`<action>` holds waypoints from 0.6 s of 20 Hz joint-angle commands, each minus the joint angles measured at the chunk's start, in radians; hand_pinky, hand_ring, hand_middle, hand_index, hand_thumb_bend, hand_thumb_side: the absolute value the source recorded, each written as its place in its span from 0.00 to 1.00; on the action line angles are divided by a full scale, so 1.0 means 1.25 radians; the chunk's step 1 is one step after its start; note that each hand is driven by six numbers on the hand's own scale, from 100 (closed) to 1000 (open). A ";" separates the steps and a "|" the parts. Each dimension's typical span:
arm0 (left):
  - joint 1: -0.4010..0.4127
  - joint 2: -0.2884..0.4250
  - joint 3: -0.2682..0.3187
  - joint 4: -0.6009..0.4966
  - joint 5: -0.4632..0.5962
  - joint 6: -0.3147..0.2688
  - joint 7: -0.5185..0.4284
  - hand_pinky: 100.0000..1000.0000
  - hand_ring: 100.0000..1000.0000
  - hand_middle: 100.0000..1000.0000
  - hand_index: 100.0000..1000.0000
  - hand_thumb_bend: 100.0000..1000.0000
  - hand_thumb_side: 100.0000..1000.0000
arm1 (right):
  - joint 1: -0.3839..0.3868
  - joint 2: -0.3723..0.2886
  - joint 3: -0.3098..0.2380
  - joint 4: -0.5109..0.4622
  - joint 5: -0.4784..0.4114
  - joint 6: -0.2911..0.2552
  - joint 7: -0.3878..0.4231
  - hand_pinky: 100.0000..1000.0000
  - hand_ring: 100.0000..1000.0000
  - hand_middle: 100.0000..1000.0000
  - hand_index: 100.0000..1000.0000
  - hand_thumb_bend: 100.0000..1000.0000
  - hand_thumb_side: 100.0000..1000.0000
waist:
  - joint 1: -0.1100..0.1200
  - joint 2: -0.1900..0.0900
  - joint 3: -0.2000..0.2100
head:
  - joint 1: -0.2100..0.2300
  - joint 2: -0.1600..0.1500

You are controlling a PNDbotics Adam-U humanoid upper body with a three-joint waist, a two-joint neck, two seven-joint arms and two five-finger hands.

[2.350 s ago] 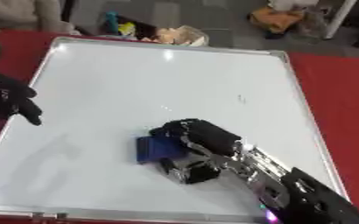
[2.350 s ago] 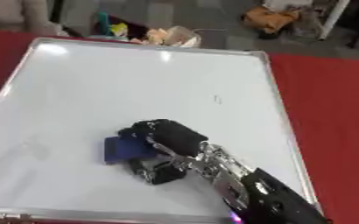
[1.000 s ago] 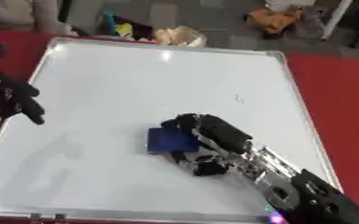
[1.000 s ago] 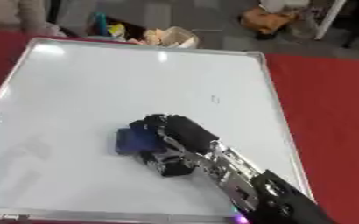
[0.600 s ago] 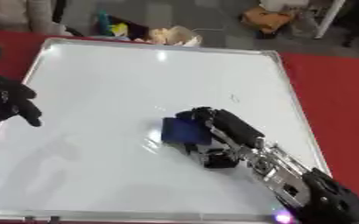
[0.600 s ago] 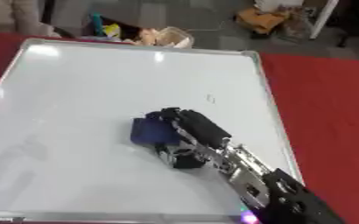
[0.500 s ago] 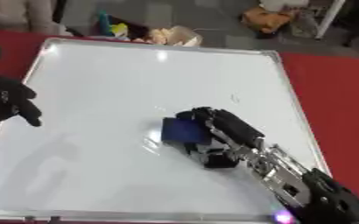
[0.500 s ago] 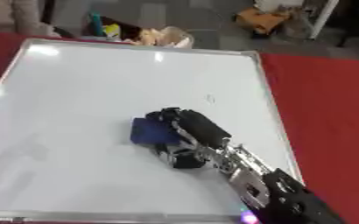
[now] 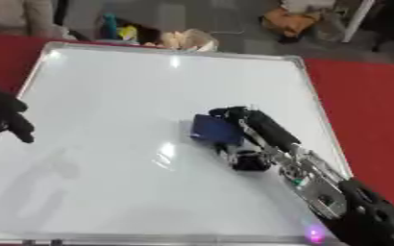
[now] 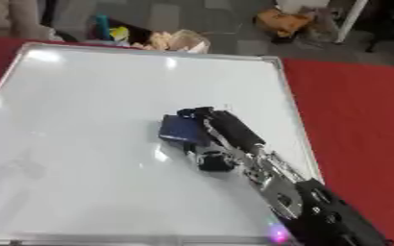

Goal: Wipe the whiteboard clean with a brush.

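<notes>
Whiteboard (image 9: 108, 96) lies flat on a red surface (image 9: 377, 110), silver frame all round, its near edge along the bottom of both views. Board surface reads white with ceiling glare in patches; a small faint mark can be made out on it.

Right hand (image 9: 251, 132) comes in from the lower right corner, forearm of silver joints and black casing stretched diagonally over the board's right half. Fingers are curled over the top of a blue brush (image 9: 213, 130), with the thumb tucked below at the near side (the thumb tip itself is a dark lump and hard to separate from the brush's shadow). The brush is a dark blue rectangular block, sitting on the board a little right of centre, its left part sticking out beyond the fingers. It appears pressed flat against the white surface.

Left hand (image 9: 7, 120) shows only in the left eye view, at the left edge over the board's frame, black, fingers loosely bent and pointing down-right, holding nothing. It is well apart from the brush.

Beyond the far edge of the board: grey floor with a clutter of small coloured objects (image 9: 154, 36), and an orange-brown bundle (image 10: 284, 19) further right.
</notes>
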 commanded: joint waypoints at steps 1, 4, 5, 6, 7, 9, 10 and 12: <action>-0.011 0.020 -0.002 -0.021 0.001 -0.001 -0.004 0.42 0.48 0.54 1.00 0.17 0.80 | -0.005 -0.032 -0.023 -0.002 -0.017 0.010 -0.015 0.49 0.42 0.51 0.88 0.00 0.00 | 0.003 -0.011 0.004 | -0.011 -0.014; -0.013 0.021 -0.002 -0.023 0.002 -0.002 -0.005 0.42 0.48 0.54 1.00 0.17 0.80 | -0.002 -0.041 -0.039 0.003 -0.029 0.021 -0.027 0.49 0.42 0.51 0.88 0.00 0.00 | 0.003 -0.010 0.012 | -0.019 -0.018; -0.014 0.021 -0.002 -0.024 0.003 -0.002 -0.005 0.42 0.48 0.54 1.00 0.17 0.80 | -0.001 -0.045 -0.044 0.006 -0.034 0.024 -0.031 0.49 0.42 0.51 0.88 0.00 0.00 | 0.003 -0.010 0.014 | -0.022 -0.020; -0.014 0.021 -0.002 -0.025 0.003 -0.002 -0.005 0.42 0.48 0.54 1.00 0.17 0.80 | -0.001 -0.047 -0.049 0.009 -0.039 0.027 -0.035 0.49 0.42 0.51 0.88 0.00 0.00 | 0.003 -0.011 0.016 | -0.024 -0.021; -0.015 0.021 -0.001 -0.025 0.004 -0.002 -0.005 0.42 0.48 0.54 1.00 0.17 0.80 | 0.000 -0.050 -0.055 0.012 -0.044 0.029 -0.039 0.49 0.42 0.51 0.88 0.00 0.00 | 0.003 -0.011 0.017 | -0.027 -0.023; -0.015 0.021 -0.001 -0.026 0.004 -0.002 -0.004 0.42 0.48 0.54 1.00 0.16 0.79 | 0.001 -0.055 -0.063 0.015 -0.053 0.032 -0.047 0.49 0.42 0.51 0.88 0.00 0.00 | 0.003 -0.011 0.019 | -0.032 -0.026; -0.015 0.021 0.000 -0.026 0.005 -0.002 -0.004 0.42 0.48 0.54 1.00 0.16 0.79 | 0.002 -0.057 -0.067 0.017 -0.058 0.034 -0.050 0.49 0.42 0.50 0.88 0.00 0.00 | 0.004 -0.011 0.019 | -0.035 -0.028; -0.015 0.021 0.000 -0.026 0.005 -0.002 -0.004 0.42 0.48 0.54 1.00 0.16 0.79 | 0.004 -0.062 -0.076 0.019 -0.067 0.039 -0.059 0.49 0.42 0.50 0.87 0.00 0.00 | 0.004 -0.011 0.020 | -0.040 -0.030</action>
